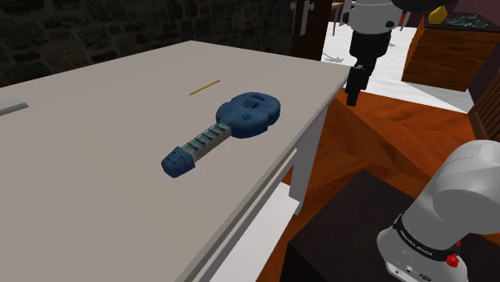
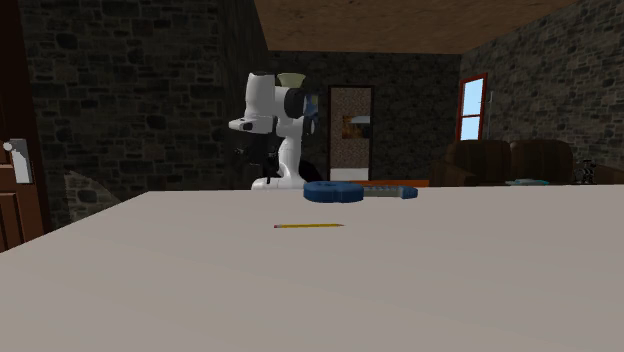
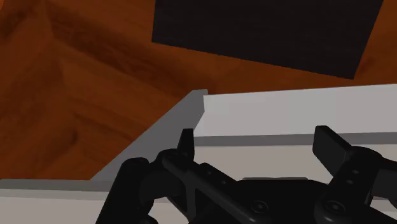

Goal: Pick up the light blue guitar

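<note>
A blue guitar [image 1: 228,128] lies flat on the pale table [image 1: 96,160], body toward the far corner and headstock pointing to the shoulder view's lower left. From across the table the guitar [image 2: 350,190] shows near the far edge, in front of the arm. My gripper [image 1: 352,100] hangs beyond the table's corner, to the right of the guitar's body and well apart from it. In the wrist view the gripper [image 3: 257,141] is open with nothing between the fingers [image 3: 186,139], above the table's edge [image 3: 292,111] and the wooden floor.
A yellow pencil [image 1: 204,86] lies on the table behind the guitar, and the pencil [image 2: 308,226] is nearer the camera in the second exterior view. A white object [image 1: 12,106] rests at the table's left edge. The dark stand [image 1: 344,236] sits on the wooden floor [image 1: 368,136].
</note>
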You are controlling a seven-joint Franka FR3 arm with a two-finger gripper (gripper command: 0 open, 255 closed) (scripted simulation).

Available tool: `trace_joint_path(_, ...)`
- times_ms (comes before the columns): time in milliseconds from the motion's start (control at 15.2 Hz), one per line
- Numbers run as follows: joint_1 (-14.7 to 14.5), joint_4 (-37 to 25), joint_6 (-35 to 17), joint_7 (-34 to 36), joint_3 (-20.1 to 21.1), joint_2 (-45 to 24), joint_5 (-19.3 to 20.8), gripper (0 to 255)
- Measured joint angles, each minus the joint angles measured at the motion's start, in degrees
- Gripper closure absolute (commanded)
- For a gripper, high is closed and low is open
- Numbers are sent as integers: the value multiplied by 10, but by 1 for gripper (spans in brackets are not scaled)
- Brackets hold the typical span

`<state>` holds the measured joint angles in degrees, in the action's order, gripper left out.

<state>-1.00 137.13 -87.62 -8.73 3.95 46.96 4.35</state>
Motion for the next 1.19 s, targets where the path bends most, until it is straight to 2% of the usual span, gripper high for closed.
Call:
trace_joint_path(132, 1, 3, 3, 15, 7, 5, -8, 0)
trace_joint_path(264, 7, 6, 11, 67, 28, 17, -34, 0)
trace_joint_path(660, 30, -7, 37, 267, 115, 40, -139, 0)
trace_joint_path(1188, 83, -63, 18, 540, 239, 16, -267, 0)
